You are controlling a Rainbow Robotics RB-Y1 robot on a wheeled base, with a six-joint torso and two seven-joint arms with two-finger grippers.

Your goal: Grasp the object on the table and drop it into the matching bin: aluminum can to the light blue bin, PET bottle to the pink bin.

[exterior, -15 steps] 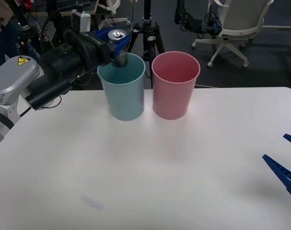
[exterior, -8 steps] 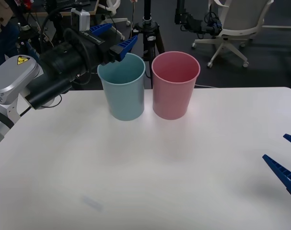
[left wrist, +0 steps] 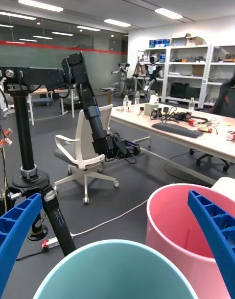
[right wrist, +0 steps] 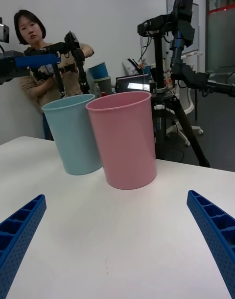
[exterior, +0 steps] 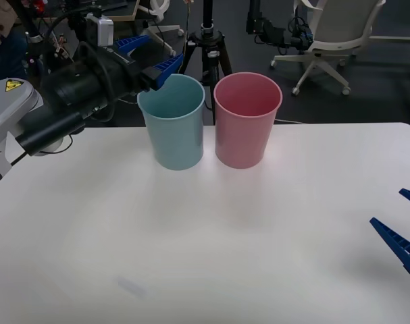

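Note:
The light blue bin (exterior: pixel 172 128) and the pink bin (exterior: pixel 245 125) stand side by side at the far edge of the white table (exterior: pixel 205 236). My left gripper (exterior: pixel 161 52) hangs open just above and behind the light blue bin's left rim, with nothing between its fingers. In the left wrist view, the light blue bin's mouth (left wrist: pixel 112 272) lies right below the open left gripper (left wrist: pixel 113 195), and the pink bin (left wrist: pixel 181 230) stands beside it. The aluminum can is hidden. My right gripper (exterior: pixel 387 207) hangs open well above the table's right side, facing the pink bin (right wrist: pixel 125 142) and the light blue bin (right wrist: pixel 73 135).
A black tripod (exterior: pixel 208 47) and a white office chair (exterior: pixel 333 40) stand on the floor behind the table. The table's far edge runs just behind the bins. Bare tabletop stretches from the bins to the near edge.
A second ago my left gripper held the can over the light blue bin. It has opened, the can has gone from sight, and the arm has just begun to draw back to the left.

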